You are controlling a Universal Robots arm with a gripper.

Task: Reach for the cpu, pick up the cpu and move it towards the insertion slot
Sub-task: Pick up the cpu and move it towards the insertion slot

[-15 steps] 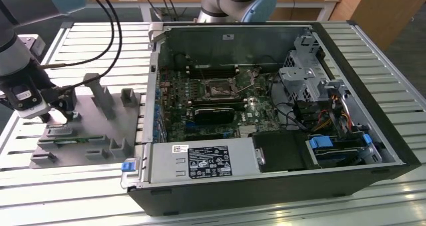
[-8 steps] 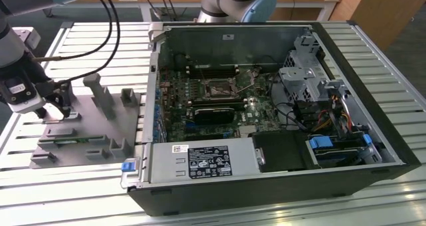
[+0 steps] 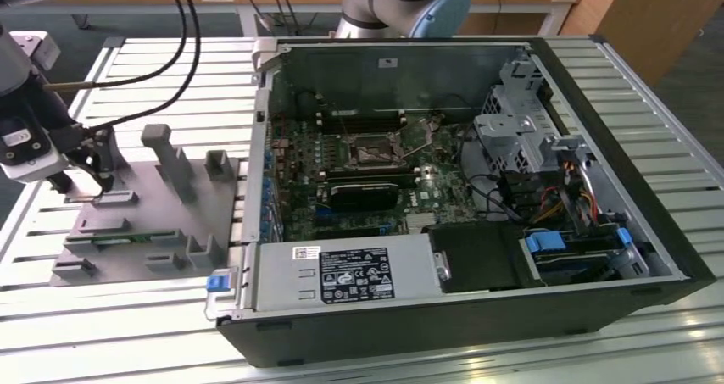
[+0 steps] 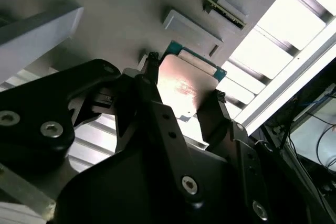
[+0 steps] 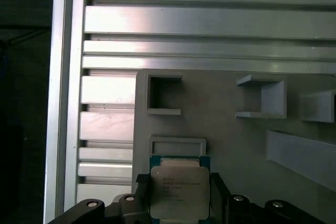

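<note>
The gripper (image 5: 179, 181) had its jaws pinching the cpu (image 5: 179, 195) by two opposite edges; in both wrist views the black fingers (image 4: 155, 98) sat tight against its sides. The chip faced silver side up, close to the grey fixture plate (image 3: 147, 219) near the plate's edge on the exterior view's left. The plate rested on the slotted aluminium table (image 3: 136, 96). Well apart from it, the insertion slot (image 3: 371, 151) sat on the motherboard (image 3: 300, 214) inside the open computer case (image 3: 639, 147).
</note>
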